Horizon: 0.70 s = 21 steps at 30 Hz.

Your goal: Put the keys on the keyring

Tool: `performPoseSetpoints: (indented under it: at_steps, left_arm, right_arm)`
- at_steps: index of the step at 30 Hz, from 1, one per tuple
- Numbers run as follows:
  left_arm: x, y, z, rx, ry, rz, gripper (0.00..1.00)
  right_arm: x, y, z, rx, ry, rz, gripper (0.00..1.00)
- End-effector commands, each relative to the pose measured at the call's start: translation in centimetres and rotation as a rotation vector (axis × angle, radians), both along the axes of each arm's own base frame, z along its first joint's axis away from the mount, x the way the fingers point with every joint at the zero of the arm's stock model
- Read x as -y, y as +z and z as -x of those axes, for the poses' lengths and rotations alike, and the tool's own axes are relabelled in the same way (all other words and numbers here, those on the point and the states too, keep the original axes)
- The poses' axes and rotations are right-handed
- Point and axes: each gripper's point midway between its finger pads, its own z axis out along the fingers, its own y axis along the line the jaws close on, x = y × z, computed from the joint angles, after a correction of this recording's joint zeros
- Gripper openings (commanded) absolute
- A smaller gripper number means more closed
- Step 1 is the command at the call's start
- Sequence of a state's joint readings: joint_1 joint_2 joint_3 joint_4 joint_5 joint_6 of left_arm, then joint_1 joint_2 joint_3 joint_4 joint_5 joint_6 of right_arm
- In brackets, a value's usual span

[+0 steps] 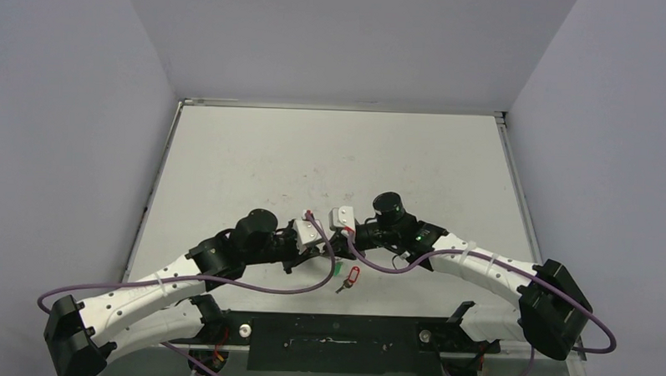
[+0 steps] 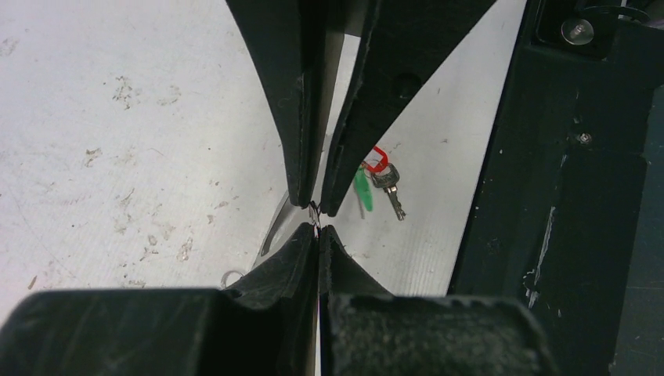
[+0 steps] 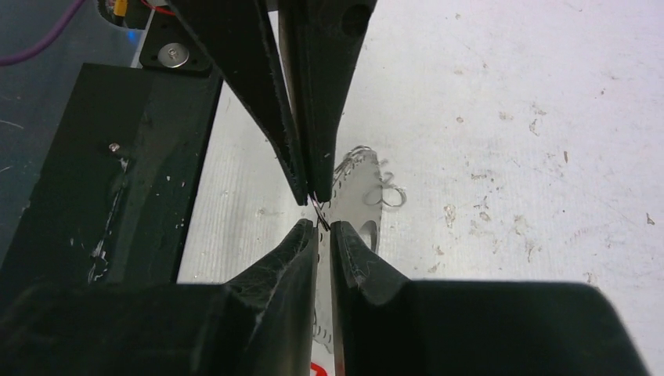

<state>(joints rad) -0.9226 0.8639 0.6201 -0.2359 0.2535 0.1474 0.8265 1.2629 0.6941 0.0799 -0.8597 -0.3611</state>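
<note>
The left end effector [image 2: 319, 233] is clamped on the keyring [image 2: 315, 213], a thin, light, slippery wire that likely springs; fingertip pinches suit it. The right end effector [image 3: 324, 231], nearly closed, meets it; its grip is unclear. The keys [image 2: 387, 184] lie nearby on the tabletop [image 2: 117, 157].

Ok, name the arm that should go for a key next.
Right, probably. The left arm's jaws are shut tight on the keyring, holding it; the right arm's jaws show a slit, and the keys lie on the table slightly to its side.
</note>
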Motion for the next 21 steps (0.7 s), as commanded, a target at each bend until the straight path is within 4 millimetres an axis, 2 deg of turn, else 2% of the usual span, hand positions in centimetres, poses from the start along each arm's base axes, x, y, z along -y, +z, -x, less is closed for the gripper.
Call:
performPoseSetpoints:
  at_steps: [1,4,14,21]
  left_arm:
    - [1.4,3.6,-0.2,0.073,-0.05,0.084,0.0]
    - [1.5,3.6,-0.1,0.071,-0.058,0.081,0.0]
    - [1.5,3.6,-0.4,0.084,-0.056,0.072,0.0]
    - [1.4,3.7,-0.4,0.092,-0.057,0.068,0.0]
  right_arm:
    - [-1.1,1.7,-1.1,0.066,-0.002,-0.033,0.11]
    - [-1.3,2.1,-1.2,0.065,-0.009,-0.052,0.12]
    - [-1.3,2.7,-1.2,0.061,-0.018,-0.065,0.31]
    - [-1.1,3.7,-1.1,0.073,-0.029,-0.084,0.3]
